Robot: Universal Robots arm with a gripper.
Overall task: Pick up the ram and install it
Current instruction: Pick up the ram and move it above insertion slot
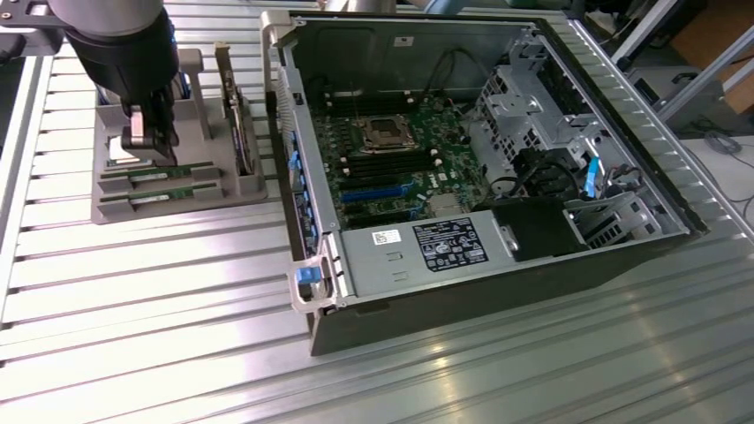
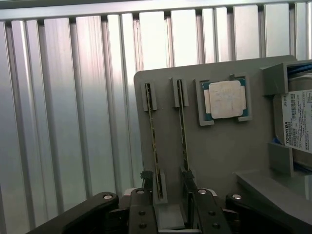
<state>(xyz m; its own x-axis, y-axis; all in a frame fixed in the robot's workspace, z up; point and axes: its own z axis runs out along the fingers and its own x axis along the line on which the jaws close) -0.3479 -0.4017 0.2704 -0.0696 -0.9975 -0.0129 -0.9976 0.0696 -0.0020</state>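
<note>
Bright overhead light here, and the ribbed metal table (image 1: 154,300) throws it straight back in long white streaks, with a hot patch of glare just in front of the computer case (image 1: 471,309). Inside the case it is much dimmer, the black corners swallowing detail, and the arm (image 1: 118,35) lays a soft shadow over the grey holder (image 1: 177,199). From the wrist view the table slats blaze almost white, the processor chip (image 2: 225,99) washes out pale, and the gripper (image 2: 170,214) reads as a near-black silhouette.
</note>
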